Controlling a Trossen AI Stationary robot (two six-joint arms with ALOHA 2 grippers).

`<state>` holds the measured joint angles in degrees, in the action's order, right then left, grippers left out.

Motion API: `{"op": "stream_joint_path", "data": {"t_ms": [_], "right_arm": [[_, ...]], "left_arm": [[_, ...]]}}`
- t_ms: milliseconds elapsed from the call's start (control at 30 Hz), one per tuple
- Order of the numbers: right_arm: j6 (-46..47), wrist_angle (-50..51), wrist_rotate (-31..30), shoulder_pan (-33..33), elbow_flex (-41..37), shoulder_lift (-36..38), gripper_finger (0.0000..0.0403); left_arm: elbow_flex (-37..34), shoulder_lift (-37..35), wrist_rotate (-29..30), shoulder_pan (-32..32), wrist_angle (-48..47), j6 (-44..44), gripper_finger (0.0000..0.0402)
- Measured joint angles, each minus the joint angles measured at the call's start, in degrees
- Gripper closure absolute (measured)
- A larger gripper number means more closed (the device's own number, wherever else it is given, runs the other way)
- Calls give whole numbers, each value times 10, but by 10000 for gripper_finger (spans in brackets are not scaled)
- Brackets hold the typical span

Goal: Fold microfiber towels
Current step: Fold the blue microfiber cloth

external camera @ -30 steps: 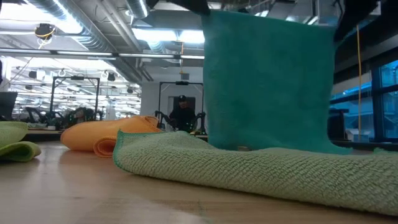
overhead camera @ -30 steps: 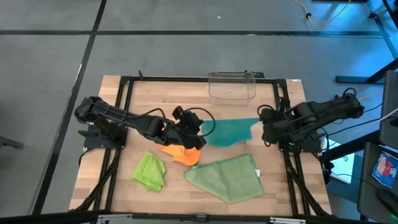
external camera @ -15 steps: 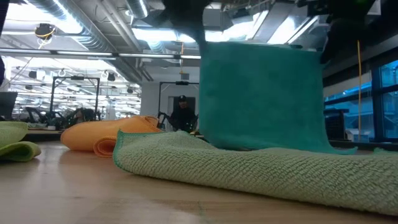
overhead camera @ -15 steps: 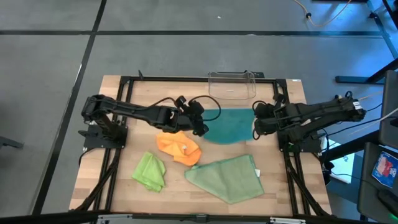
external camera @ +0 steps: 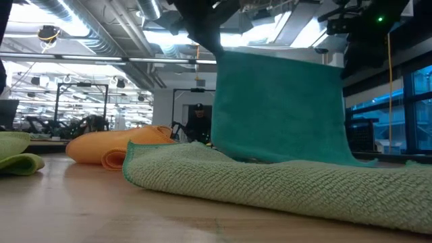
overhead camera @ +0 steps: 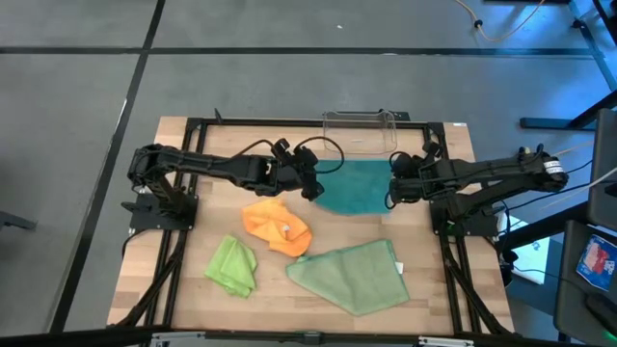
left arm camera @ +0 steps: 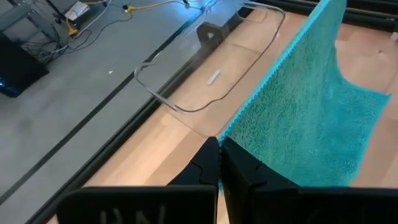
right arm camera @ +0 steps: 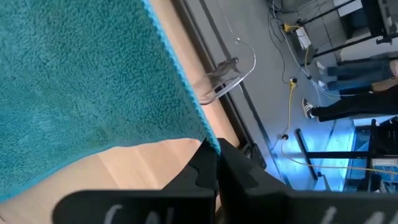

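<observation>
Over the table's far half, seen from above, the left gripper (overhead camera: 310, 183) and right gripper (overhead camera: 396, 183) each pinch a corner of the teal towel (overhead camera: 355, 189), stretched between them. Level view: it hangs behind the sage towel (external camera: 283, 185). Wrist views: both fingers clamped on its edge.

Two dark, matte black jointed arms, each built of slim tubular links and bulkier joint housings. Black cables loop loosely above the wrist of the left arm. The right arm carries a small pale marking near its base end. Left gripper (left arm camera: 219, 163) and right gripper (right arm camera: 216, 163) each have two black, angular, flat-faced fingers.
</observation>
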<state>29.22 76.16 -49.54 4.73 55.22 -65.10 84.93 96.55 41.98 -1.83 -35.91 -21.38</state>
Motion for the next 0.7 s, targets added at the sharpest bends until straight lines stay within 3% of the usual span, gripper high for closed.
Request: {"op": "stream_joint_path", "data": {"t_ms": [133, 333, 700], "right_arm": [[-12, 9, 12, 0, 7, 0, 402], [-13, 33, 86, 26, 69, 0, 402], [50, 94, 333, 149, 225, 0, 402]], "left_arm": [[0, -2, -3, -18, 23, 1, 402], [30, -6, -25, -76, 47, 10, 401], [117, -6, -30, -209, 43, 39, 401]]}}
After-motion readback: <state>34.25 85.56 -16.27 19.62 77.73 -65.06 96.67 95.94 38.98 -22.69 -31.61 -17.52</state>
